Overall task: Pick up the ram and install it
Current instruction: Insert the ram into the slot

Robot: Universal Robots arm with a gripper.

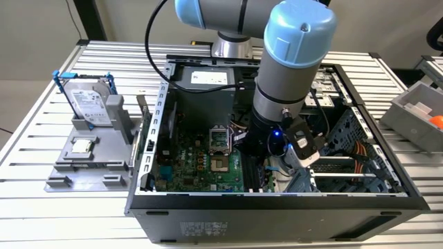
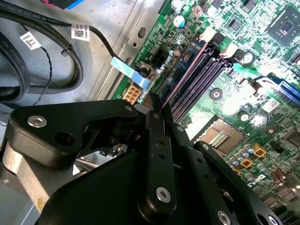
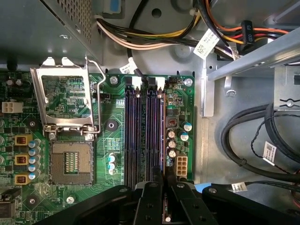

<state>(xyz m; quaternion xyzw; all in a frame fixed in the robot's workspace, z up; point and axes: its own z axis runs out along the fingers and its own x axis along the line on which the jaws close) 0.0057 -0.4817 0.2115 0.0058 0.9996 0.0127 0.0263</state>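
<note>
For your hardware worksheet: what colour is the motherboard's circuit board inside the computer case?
Green. The motherboard shows best in the first wrist view.

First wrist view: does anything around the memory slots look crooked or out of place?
Nothing stands out. The ram, seen edge-on in the gripper, runs parallel with the black memory slots, not skewed. The CPU socket beside them stands open and empty, its cover flipped up.
</note>
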